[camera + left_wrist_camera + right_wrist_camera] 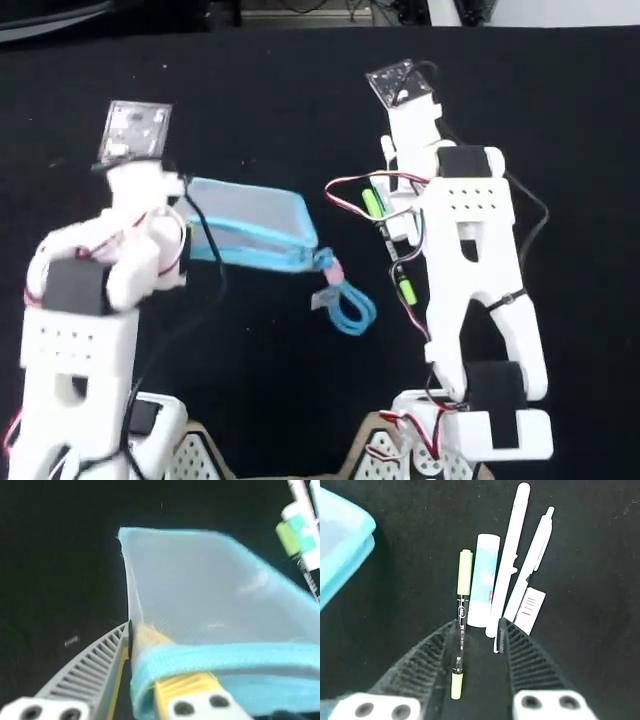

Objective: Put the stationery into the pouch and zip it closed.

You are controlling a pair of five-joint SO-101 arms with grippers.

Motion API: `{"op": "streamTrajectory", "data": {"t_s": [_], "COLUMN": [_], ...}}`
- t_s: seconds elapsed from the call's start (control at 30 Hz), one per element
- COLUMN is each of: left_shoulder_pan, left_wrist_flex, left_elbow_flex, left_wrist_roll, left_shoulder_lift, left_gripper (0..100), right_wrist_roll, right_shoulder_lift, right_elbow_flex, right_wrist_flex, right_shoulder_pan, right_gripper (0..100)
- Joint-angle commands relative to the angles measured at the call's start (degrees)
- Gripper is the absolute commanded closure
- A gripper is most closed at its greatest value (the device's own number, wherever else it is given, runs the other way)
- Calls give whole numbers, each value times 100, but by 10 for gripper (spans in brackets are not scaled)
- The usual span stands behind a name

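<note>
The right gripper [477,625] hangs open over the stationery, its two dark ribbed fingers parted. The green pen [461,615] lies lengthwise between them, close along one finger; whether it touches that finger I cannot tell. Just beyond the fingertips stands a row, side by side and roughly parallel to the green pen: a white tube [482,580], then two white pens [512,550], then a small white block [530,607] beside the lower end of the outer pen. All lie flat on the black table [560,120].

The left gripper [134,635] is clamped on the pouch [250,215], a grey finger on one side and a yellow one on the other pinching the blue band at its end. From there the pale mesh body runs out toward the right arm. Its blue strap [350,308] lies looped on the cloth at the pouch's far corner, between the pouch and the right arm.

A strip of bare cloth separates the pouch's corner from the green pen. Past the row, on the side away from the pouch, the table runs open. Farther back it stays bare to its rear edge.
</note>
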Motion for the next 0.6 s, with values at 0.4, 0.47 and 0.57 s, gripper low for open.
{"op": "streamTrajectory", "data": {"t_s": [0.4,0.47,0.57], "left_shoulder_pan": [-75,-57,-40], "left_wrist_flex": [-1160,-1196,-1204], "left_elbow_flex": [1508,1622,1771], "left_wrist_roll": [369,369,369], "left_shoulder_lift": [-1152,-1152,-1152], "left_gripper": [970,970,970], "right_wrist_roll": [9,9,26], "right_shoulder_lift": [13,22,31], "right_elbow_flex": [-40,-40,-4], "right_wrist_flex": [-440,-457,-554], "right_shoulder_pan": [53,35,35], "right_gripper": [885,885,885]}}
